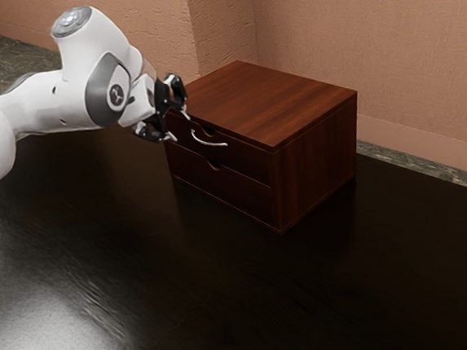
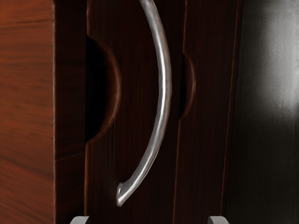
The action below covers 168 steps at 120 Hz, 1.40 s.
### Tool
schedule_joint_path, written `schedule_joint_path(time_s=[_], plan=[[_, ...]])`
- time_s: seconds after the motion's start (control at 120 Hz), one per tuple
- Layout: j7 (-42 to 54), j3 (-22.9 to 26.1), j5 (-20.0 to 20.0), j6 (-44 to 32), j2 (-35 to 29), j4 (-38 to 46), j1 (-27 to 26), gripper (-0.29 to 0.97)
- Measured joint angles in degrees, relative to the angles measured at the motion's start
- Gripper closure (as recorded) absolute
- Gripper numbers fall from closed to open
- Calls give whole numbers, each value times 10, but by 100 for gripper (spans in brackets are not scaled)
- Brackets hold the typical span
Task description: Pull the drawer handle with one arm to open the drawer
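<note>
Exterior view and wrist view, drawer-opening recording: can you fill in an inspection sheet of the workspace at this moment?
Surface: dark glossy tabletop, reflecting light.
Job's things: reddish-brown wooden two-drawer cabinet standing on the tabletop; curved silver metal handle on its upper drawer; both drawer fronts look flush, not pulled out.
Clutter: nothing seen.
Grippers: black two-finger gripper open, close in front of the upper drawer by the handle; fingers spread wide and seemingly clear of the handle.
Cables: nothing seen.
Surroundings: textured pinkish plaster walls; grey-green mottled strip along the wall's foot behind the tabletop.
</note>
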State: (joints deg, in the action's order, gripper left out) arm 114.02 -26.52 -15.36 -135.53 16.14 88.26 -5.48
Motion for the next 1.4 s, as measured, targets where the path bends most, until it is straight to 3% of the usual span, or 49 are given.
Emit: schedule_joint_path(time_s=[0.342, 0.4, 0.567, 0.7, 1.025, 1.4], plan=[[6, 22, -36, 16, -3, 2, 3, 36], [7, 24, -36, 23, -16, 8, 0, 42], [9, 23, -24, 38, -80, 83, 2, 44], [12, 19, -13, 43, -98, 76, 27, 45], [15, 13, -11, 47, -53, 18, 58, 42], [16, 36, -26, 46, 1, -10, 37, 39]])
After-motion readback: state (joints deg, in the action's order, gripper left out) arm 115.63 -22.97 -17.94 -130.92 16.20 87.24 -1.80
